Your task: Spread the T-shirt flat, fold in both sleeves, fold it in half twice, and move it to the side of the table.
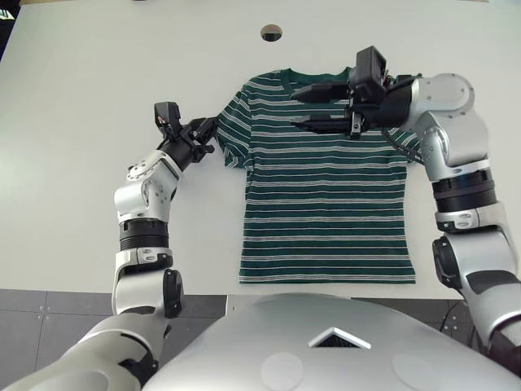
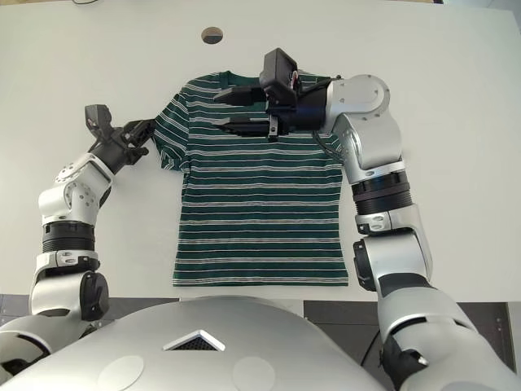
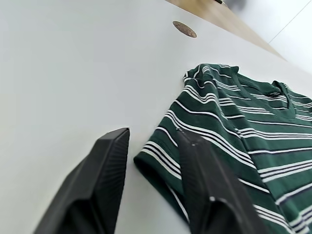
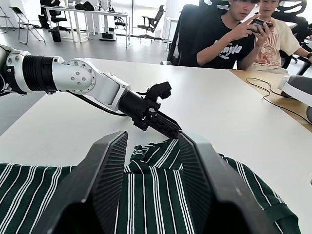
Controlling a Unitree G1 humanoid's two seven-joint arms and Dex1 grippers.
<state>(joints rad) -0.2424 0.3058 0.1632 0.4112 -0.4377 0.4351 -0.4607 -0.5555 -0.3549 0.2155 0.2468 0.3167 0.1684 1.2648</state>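
Observation:
A dark green T-shirt [image 1: 326,195] with white stripes lies flat on the white table [image 1: 73,90], collar at the far side and hem near the front edge. Its left sleeve [image 1: 232,142] is spread outward. My left gripper [image 1: 208,137] is open right at that sleeve's edge, and in the left wrist view the sleeve hem [image 3: 156,161] lies between the fingers of the left gripper [image 3: 153,146]. My right gripper [image 1: 297,108] hovers open over the upper chest just below the collar, holding nothing. The right arm hides the shirt's right sleeve.
A round cable hole [image 1: 271,32] sits in the table beyond the collar. Bare table lies to the left and right of the shirt. The table's front edge [image 1: 203,291] runs just below the hem. A cable [image 4: 265,95] lies on the far side.

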